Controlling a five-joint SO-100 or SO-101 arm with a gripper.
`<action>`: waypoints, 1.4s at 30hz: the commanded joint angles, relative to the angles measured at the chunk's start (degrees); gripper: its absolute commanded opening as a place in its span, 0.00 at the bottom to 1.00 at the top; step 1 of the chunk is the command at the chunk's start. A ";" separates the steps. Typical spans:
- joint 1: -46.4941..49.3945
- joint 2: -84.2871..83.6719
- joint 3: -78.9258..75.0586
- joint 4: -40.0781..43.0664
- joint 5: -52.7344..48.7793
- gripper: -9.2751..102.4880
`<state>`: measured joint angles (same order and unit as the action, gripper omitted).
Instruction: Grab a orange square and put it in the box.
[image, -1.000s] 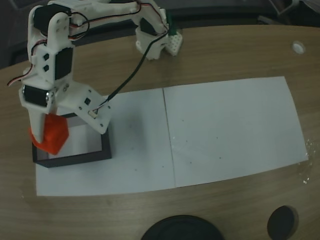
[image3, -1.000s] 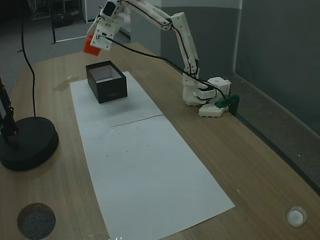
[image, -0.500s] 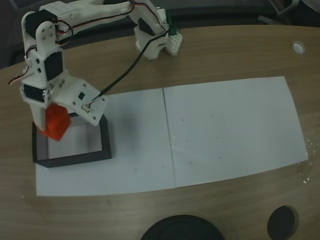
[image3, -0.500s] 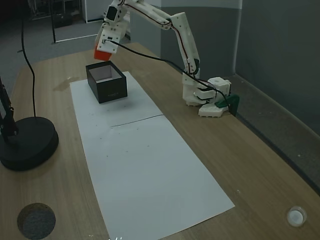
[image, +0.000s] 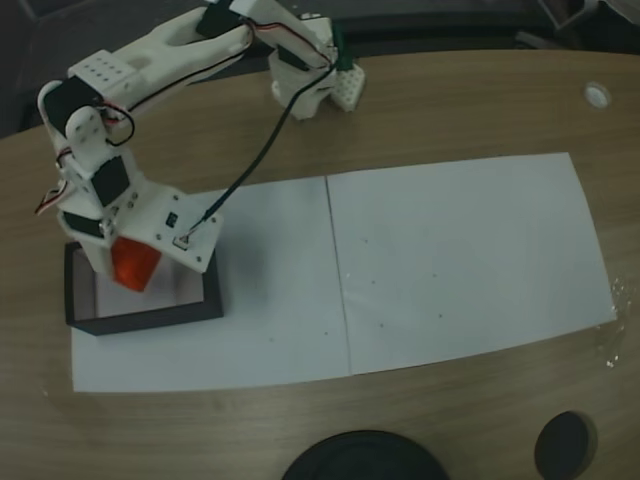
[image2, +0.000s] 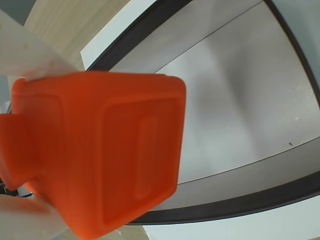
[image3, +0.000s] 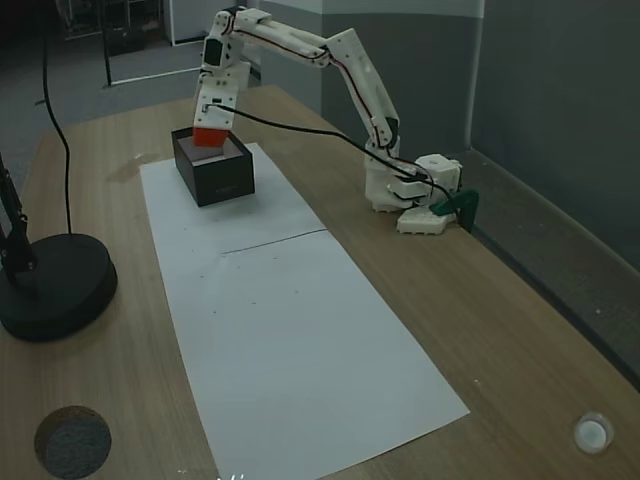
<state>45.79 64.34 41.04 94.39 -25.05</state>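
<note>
gripper (image: 128, 268) clamped on orange square (image2: 100, 155), fingertips mostly hidden | square: glossy, rounded corners, raised oblong mark | box (image: 212, 295): thin black walls, pale matte floor, partly covered by arm

My hand (image: 125, 270) hangs over the box (image: 212, 290) mouth; its pale floor (image2: 240, 95) lies bare below, fenced by thin black walls (image2: 235, 205). The white paper (image: 450, 260) to the right in a fixed view is open. A black round base (image3: 55, 285) stands well apart.
</note>
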 joint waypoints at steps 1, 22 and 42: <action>0.35 1.49 -1.05 -0.18 0.26 0.19; 0.62 3.34 -1.67 1.05 0.00 0.31; -44.47 29.00 22.15 3.52 21.27 0.08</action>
<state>7.03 86.22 62.75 98.70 -6.68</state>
